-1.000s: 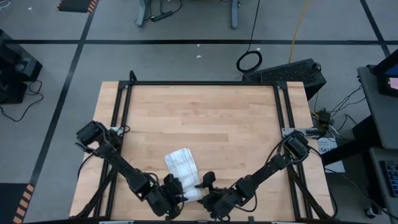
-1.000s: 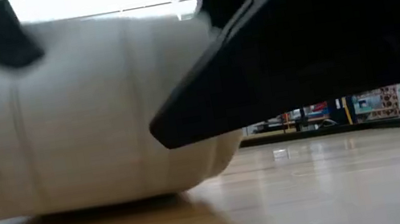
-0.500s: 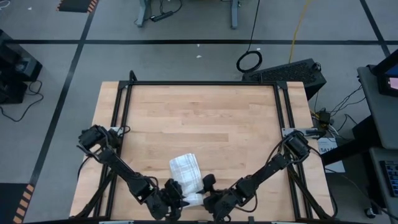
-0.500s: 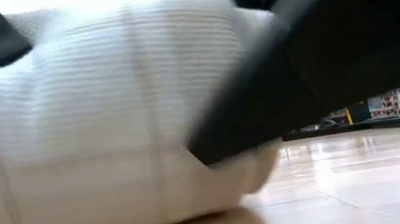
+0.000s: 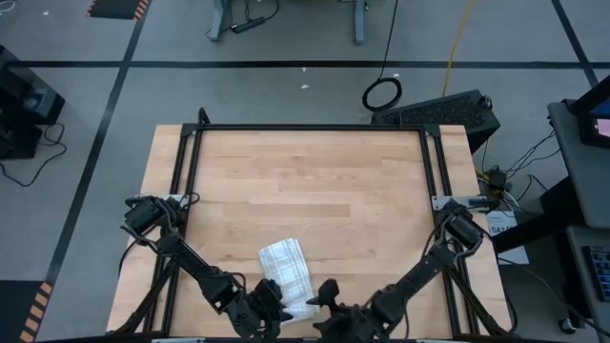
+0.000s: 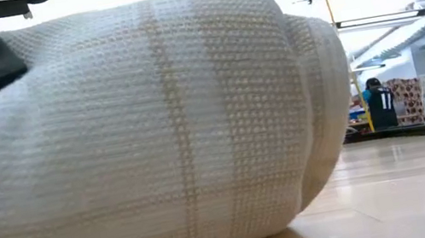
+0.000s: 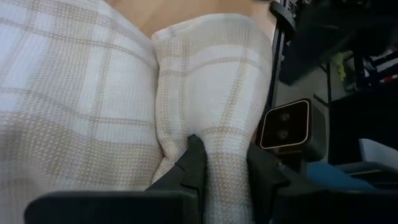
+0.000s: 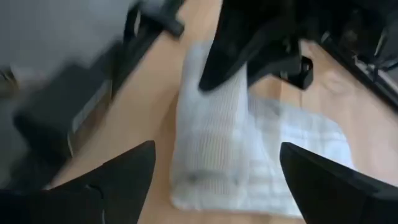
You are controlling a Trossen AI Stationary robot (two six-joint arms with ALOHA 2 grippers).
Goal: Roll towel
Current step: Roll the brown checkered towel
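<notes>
I see the left tool (image 7: 225, 171) pinching the rolled end of the towel (image 5: 288, 270) at the surface's (image 5: 315, 181) near edge. Right tool (image 8: 214, 177) spread wide just beside the roll, off the cloth.

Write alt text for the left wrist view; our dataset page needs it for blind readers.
The left tool pinches a fold of the towel, a white cloth with tan checks that fills most of the picture. Behind it show a strip of table and a small camera box.
</notes>
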